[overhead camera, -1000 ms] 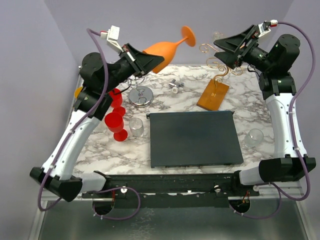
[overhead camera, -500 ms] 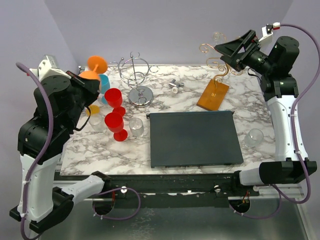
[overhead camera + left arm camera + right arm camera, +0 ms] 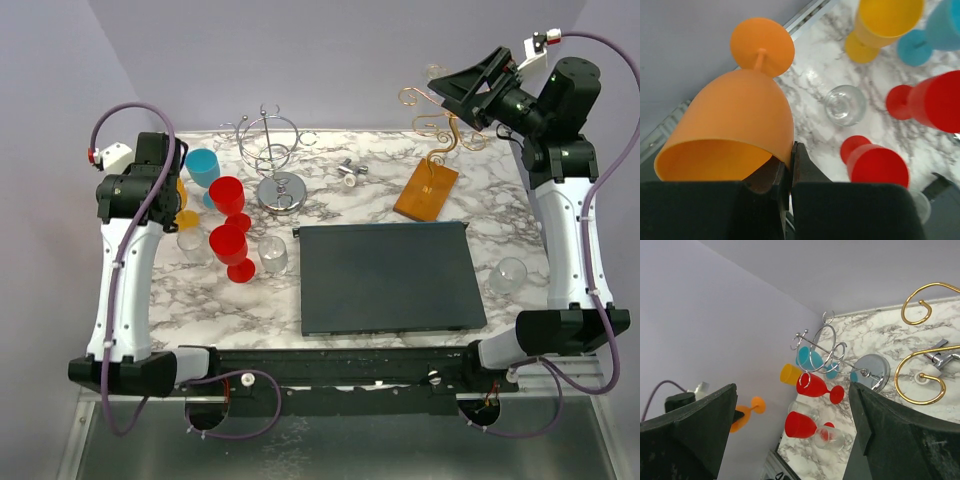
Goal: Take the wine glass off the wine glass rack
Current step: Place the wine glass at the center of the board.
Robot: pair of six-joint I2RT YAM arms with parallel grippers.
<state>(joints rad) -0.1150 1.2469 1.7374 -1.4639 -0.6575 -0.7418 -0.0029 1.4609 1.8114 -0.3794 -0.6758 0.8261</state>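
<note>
From above, my left arm [image 3: 125, 270] hides the orange wine glass [image 3: 730, 115]. The rack [image 3: 427, 190] (wooden base, gold curls) stands far right on the table [image 3: 380, 170]. My left gripper [image 3: 788, 156] pinches the glass's rim over the table's left edge; my right gripper [image 3: 447, 97] gapes wide beside the curls.

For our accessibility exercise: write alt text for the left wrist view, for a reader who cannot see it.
The left gripper pinches the rim of an orange wine glass, tilted with its foot pointing away. Below, on the marble table, sit two red glasses, a yellow glass, a blue glass and a clear glass.
</note>
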